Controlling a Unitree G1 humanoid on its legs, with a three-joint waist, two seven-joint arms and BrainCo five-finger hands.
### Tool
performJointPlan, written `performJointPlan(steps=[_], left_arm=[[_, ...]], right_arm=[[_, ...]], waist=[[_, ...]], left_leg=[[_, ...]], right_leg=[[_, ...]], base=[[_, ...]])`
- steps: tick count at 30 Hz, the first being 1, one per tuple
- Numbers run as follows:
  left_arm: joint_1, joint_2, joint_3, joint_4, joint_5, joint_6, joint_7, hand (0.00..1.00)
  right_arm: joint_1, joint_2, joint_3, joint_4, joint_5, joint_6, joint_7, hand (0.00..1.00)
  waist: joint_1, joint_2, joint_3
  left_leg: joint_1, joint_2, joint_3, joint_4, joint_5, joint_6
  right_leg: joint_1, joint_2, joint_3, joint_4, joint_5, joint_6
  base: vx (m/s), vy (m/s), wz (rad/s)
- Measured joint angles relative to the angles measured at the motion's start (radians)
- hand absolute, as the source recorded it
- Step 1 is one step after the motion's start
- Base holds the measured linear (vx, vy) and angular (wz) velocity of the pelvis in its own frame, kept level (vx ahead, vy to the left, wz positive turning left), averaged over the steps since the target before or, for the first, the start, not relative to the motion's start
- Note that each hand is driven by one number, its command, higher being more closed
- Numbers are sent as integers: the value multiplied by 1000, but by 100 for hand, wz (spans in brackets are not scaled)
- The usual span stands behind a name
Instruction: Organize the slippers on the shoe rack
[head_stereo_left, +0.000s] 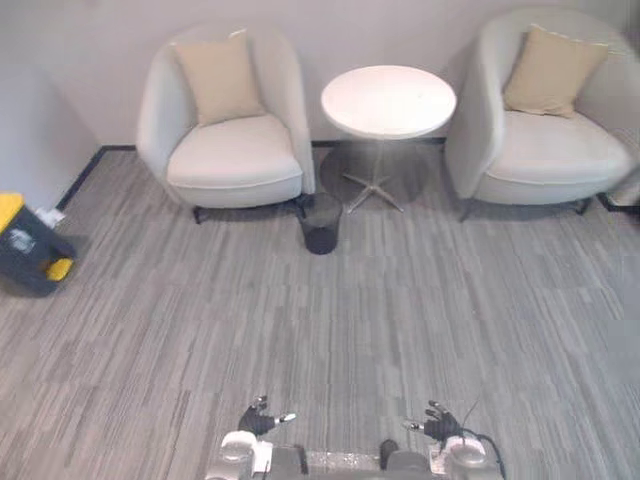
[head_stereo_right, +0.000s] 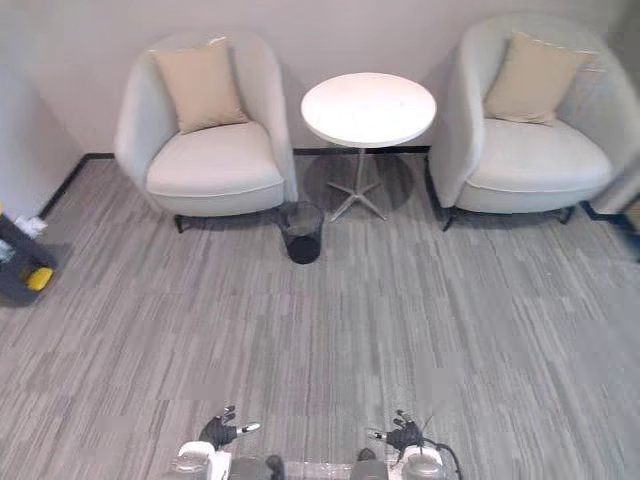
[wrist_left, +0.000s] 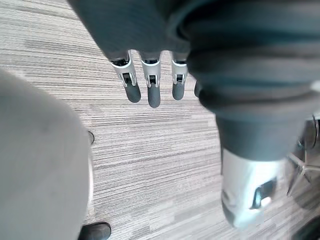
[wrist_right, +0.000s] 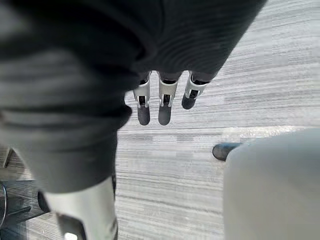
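left eye view showed the left hand (head_stereo_left: 262, 417) and right hand (head_stereo_left: 436, 421) low over carpet (head_stereo_left: 330, 330), fingers relaxed, holding nothing. slippers and rack weren't visible, so their feel and where to grip them couldn't be judged.

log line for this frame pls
phase: idle, no slippers or rack seen | left hand: open, empty | right hand: open, empty | ahead: two armchairs, round table, bin

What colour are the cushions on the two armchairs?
Beige; the cushions show best in the left eye view.
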Motion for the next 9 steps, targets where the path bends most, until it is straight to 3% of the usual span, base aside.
performJointPlan(steps=[3, 9], left_arm=[[2, -1, -8, 0, 0, 0, 0, 0], [-2, -13, -18, 0, 0, 0, 0, 0]], right_arm=[[10, 3, -16, 0, 1, -1, 0, 0], [10, 10, -56, 4, 20, 0, 0, 0]], waist=[[-1, -1, -10], [-11, 14, -16]], left_leg=[[45, -27, 9, -70, 18, 9], [55, -31, -1, -78, 24, 9]], right_leg=[[2, -19, 14, -1, -9, 13], [14, -17, -27, -10, -14, 20]], base=[[90, 68, -14], [98, 8, 3]])
